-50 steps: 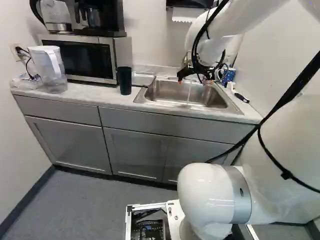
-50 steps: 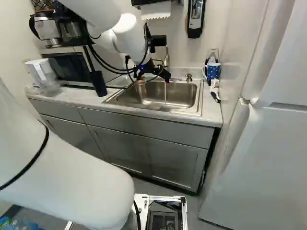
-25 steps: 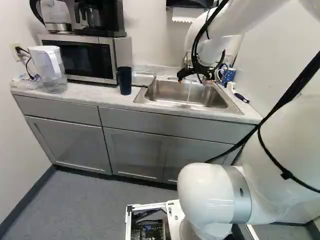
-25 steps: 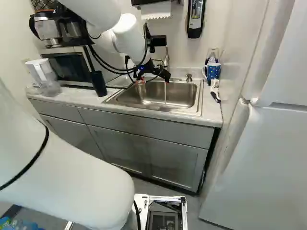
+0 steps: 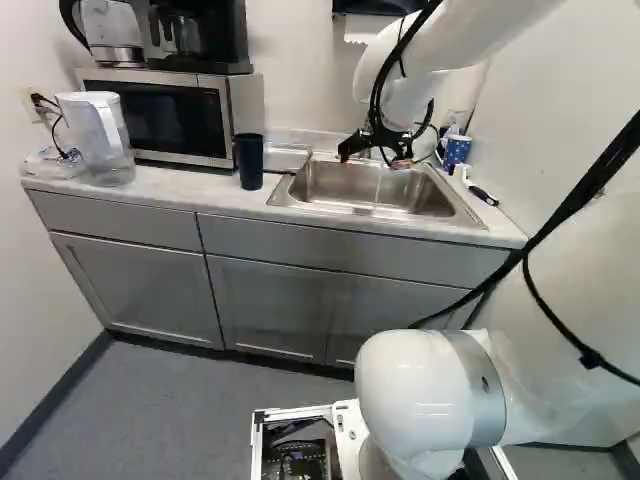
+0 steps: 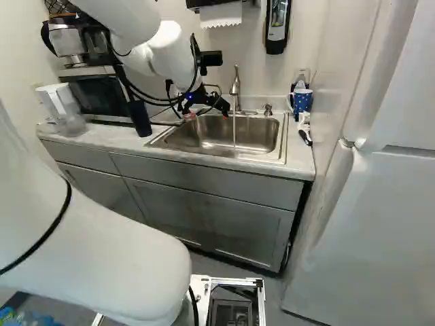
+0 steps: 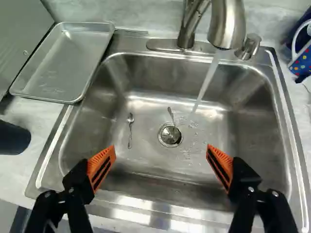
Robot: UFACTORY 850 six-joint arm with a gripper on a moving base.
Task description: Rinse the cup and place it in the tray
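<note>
Tap (image 7: 228, 24) is turned on, claw (image 7: 161, 151) is spread open, nothing gripped. Dark cup (image 7: 13, 138) is parked by the tray (image 7: 68, 63), so rinsing and placing are probably both left.

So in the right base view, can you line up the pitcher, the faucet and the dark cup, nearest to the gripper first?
1. Faucet: at the back of the sink, closest to the gripper.
2. Dark cup: left of the sink.
3. Pitcher: farther left along the counter.
</note>
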